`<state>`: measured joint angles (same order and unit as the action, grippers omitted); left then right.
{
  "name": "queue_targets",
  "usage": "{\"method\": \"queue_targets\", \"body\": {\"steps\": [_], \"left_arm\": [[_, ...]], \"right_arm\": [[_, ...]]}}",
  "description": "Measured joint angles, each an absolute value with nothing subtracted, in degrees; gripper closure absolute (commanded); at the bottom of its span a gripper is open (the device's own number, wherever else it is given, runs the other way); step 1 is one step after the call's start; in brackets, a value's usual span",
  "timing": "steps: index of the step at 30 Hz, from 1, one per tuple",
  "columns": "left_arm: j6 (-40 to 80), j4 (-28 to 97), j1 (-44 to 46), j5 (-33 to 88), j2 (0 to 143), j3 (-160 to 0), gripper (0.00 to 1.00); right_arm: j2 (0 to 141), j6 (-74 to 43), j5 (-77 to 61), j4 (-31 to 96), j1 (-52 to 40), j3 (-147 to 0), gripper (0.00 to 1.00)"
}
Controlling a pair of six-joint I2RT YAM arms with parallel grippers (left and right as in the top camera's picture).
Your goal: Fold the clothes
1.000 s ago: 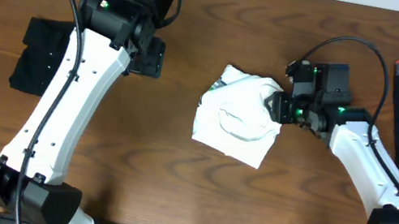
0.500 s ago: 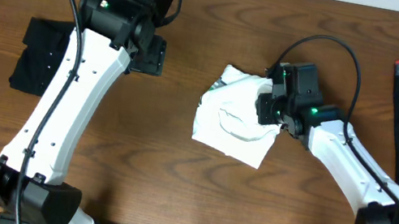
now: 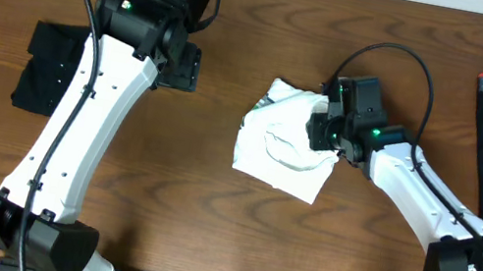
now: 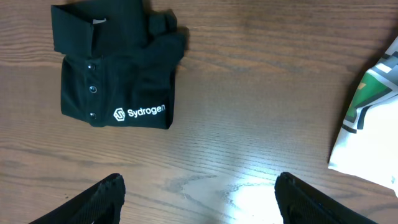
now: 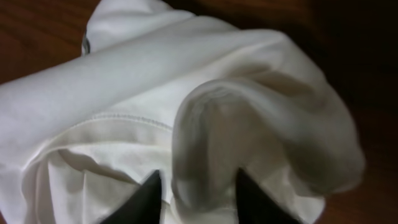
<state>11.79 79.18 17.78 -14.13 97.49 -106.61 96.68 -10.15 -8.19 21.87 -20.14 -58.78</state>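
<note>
Right pincer (image 5: 199, 190) narrowed on a raised fold of the white T-shirt (image 5: 124, 93), which lies bunched ahead of it on the desk (image 3: 191, 196). Left pincer (image 4: 199, 193) wide, empty. Advise: lift slowly, confirm single layer gripped.

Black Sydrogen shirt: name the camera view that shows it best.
Left wrist: the black shirt lies whole and folded, collar, buttons and lettering legible. Overhead shows it partly hidden beneath the left arm, lettering unreadable. Right wrist shows only the white T-shirt.
</note>
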Motion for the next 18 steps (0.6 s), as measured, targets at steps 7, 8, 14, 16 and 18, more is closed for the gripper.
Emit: {"method": "queue_targets", "body": {"steps": [7, 8, 14, 16, 18], "left_arm": [[11.79, 79.18, 17.78, -14.13, 97.49, -106.61, 0.16], [11.73, 79.18, 17.78, -14.13, 97.49, -106.61, 0.15], [11.79, 79.15, 17.78, -14.13, 97.49, -106.61, 0.14], [11.79, 79.15, 17.78, -14.13, 97.49, -106.61, 0.13], [11.79, 79.15, 17.78, -14.13, 97.49, -106.61, 0.13]], "right_arm": [[96.77, -10.15, -8.69, 22.7, -19.99, -59.88, 0.99], [96.4, -10.0, -8.71, 23.09, -19.55, -60.29, 0.99], [89.45, -8.56, -6.35, 24.71, -11.84, -63.79, 0.99], [88.2, -8.25, -5.78, 25.47, -9.02, -64.47, 0.97], [88.27, -7.81, -5.43, 26.33, -7.35, -64.55, 0.88]]}}
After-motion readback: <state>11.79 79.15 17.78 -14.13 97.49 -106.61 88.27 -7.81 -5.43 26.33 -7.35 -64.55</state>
